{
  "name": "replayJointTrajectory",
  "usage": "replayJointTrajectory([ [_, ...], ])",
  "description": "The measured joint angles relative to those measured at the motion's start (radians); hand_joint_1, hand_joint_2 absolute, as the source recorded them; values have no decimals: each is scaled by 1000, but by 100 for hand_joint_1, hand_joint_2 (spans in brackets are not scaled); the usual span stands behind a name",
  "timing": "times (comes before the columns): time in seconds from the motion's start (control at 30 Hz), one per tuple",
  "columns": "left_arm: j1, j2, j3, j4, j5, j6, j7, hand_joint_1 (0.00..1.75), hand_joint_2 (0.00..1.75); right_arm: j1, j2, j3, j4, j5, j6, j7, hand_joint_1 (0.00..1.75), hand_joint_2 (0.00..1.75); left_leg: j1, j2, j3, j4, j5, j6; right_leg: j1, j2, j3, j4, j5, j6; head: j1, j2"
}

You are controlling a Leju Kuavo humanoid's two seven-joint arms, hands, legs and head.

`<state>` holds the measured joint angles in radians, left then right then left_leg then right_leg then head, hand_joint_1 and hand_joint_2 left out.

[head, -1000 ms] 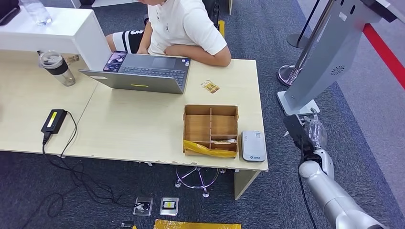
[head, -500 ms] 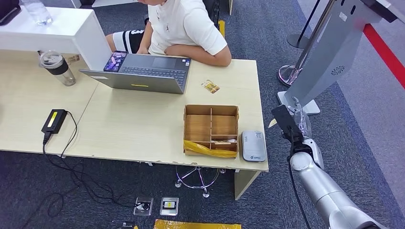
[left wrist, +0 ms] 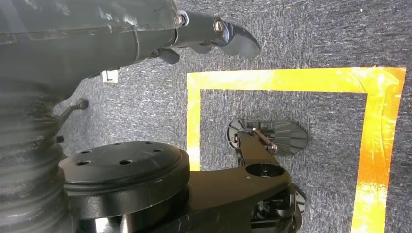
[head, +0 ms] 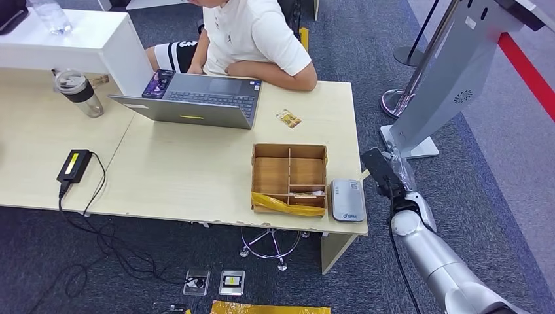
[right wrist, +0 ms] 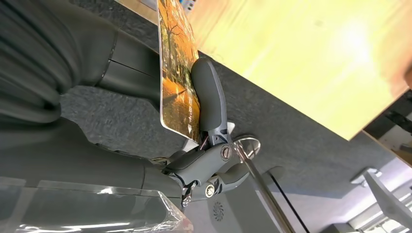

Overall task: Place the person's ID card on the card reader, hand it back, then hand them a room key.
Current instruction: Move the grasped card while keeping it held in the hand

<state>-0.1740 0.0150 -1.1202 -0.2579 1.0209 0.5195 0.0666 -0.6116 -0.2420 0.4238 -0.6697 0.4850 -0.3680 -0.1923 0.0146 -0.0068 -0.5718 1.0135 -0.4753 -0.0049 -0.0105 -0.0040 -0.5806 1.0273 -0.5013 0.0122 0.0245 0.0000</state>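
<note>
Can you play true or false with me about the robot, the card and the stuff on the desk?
1. The right hand holds a card with an orange picture on it. True.
2. The card reader has a card lying on it. False: its top is bare.
3. The wooden box stands beside the card reader. True.
4. The laptop is closed. False: it is open in front of the person.
5. The left hand holds a room key. False: it holds nothing, over the floor.

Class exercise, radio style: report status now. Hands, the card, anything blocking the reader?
Right hand pinching card, at table's right edge. Left hand hanging over floor, holding nothing. Card reader bare, nothing across it.
</note>
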Motion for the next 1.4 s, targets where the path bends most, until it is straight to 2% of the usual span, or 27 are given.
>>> replayJointTrajectory([
  [0.77,0,4,-11,4,3,-41,11,0,175,-12,23,78,148,78,115,63,175,175,0,1,2,0,0,0,0,1,1,0,0,0,0,0],
  [1.4,0,17,-16,5,9,-56,19,0,175,-31,34,89,184,101,87,73,175,175,0,2,5,0,0,0,0,2,4,0,0,0,0,0],
])
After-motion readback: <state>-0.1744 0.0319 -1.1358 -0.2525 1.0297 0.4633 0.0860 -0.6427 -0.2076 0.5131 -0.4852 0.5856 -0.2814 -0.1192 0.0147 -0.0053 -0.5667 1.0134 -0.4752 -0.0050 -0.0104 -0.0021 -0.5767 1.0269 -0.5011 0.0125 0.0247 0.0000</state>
